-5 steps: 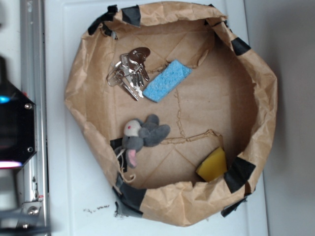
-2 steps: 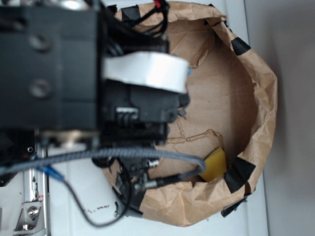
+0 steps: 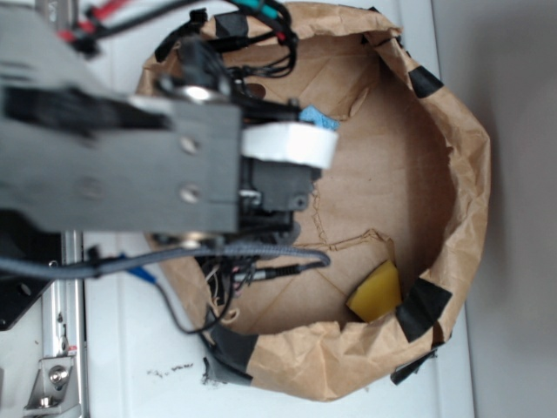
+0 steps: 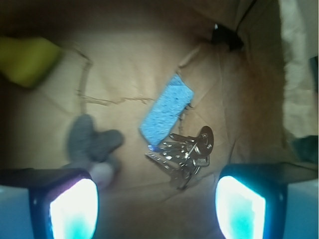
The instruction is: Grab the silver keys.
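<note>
The keys (image 4: pixel 185 155) lie on the floor of the paper bowl (image 3: pixel 452 131), touching the lower end of the blue sponge (image 4: pixel 167 110), with the grey plush mouse (image 4: pixel 92 142) near on the other side and a yellow sponge (image 4: pixel 27 59) well apart. In the wrist view the pincer (image 4: pixel 157 209) hangs above them, its jaws wide apart and holding nothing; the bunch sits between the two fingers, nearer one. The outside view hides the keys behind the arm. I judge them small, stiff, slick metal that fans out loosely on the ring, so blades may slip. The thick cluster near the ring and rounded tag looks the best hold.
</note>
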Robot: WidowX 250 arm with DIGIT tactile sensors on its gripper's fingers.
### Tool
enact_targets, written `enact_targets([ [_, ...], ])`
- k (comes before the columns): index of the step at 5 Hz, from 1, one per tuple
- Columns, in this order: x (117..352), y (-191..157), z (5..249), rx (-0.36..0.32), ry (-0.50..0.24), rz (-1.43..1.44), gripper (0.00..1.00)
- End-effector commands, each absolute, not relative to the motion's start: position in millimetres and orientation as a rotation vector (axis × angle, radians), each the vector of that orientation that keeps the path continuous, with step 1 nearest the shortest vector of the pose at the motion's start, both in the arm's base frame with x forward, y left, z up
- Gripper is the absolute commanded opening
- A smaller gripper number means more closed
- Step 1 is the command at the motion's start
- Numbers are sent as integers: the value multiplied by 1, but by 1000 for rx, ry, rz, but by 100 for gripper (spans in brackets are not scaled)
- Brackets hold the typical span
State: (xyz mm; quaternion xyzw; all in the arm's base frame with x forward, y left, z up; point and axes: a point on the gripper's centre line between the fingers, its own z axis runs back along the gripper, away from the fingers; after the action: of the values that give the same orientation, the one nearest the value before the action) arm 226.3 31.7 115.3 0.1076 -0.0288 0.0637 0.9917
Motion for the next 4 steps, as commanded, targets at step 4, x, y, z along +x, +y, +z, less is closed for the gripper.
enact_targets([
  [4, 238, 47, 90, 244, -66, 108, 100],
])
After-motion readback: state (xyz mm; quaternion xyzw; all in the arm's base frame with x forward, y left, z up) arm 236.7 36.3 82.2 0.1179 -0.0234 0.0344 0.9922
